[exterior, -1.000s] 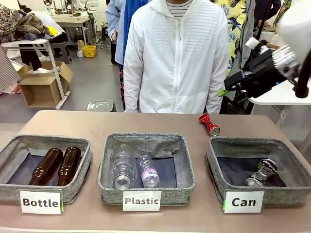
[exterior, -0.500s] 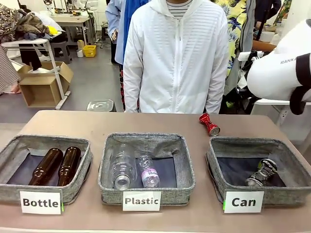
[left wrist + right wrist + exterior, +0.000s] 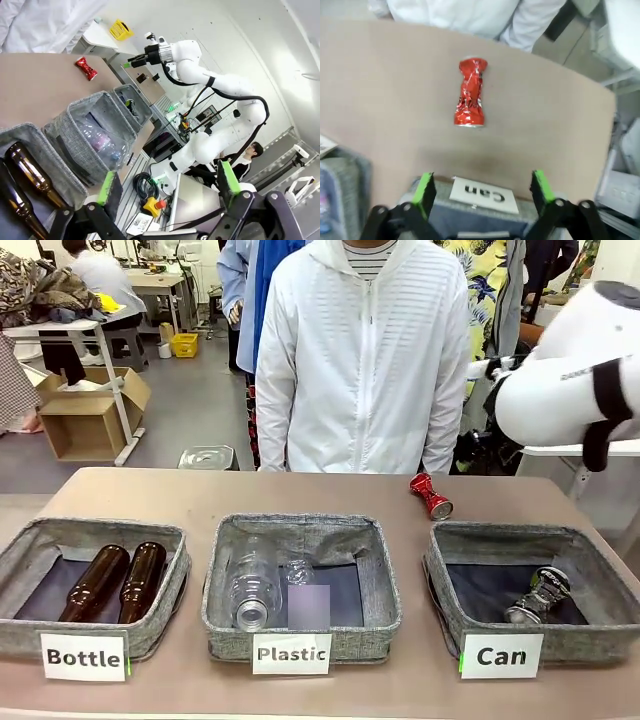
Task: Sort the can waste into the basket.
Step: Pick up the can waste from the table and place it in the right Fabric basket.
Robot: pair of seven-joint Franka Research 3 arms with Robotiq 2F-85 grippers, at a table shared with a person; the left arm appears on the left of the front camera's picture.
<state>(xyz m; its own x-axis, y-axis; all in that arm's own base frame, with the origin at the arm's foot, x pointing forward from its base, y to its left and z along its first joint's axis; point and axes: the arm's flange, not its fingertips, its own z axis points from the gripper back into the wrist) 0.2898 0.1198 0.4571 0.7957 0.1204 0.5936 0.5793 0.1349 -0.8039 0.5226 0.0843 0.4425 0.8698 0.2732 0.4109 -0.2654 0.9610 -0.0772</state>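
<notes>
The red can (image 3: 430, 496) with its narrow waist lies on the table behind the grey basket labelled "Can" (image 3: 500, 655). The silver-black can (image 3: 538, 597) lies inside that basket. In the right wrist view my right gripper (image 3: 482, 189) hangs open and empty above the basket's label (image 3: 484, 190), with the red can (image 3: 470, 92) on the table beyond its fingertips. The white right arm (image 3: 570, 370) reaches in at the upper right. My left gripper (image 3: 167, 182) is open and empty, held off the table. From there the red can (image 3: 86, 68) is far off.
The "Plastic" basket (image 3: 300, 625) holds clear bottles. Beside it the "Bottle" basket (image 3: 90, 635) holds two brown bottles (image 3: 115, 580). A person in a white jacket (image 3: 360, 360) stands at the far edge of the table.
The right arm has swung round. Its gripper, which pointed left at the upper right a second ago, is now behind the white arm link. The cans have not moved.
</notes>
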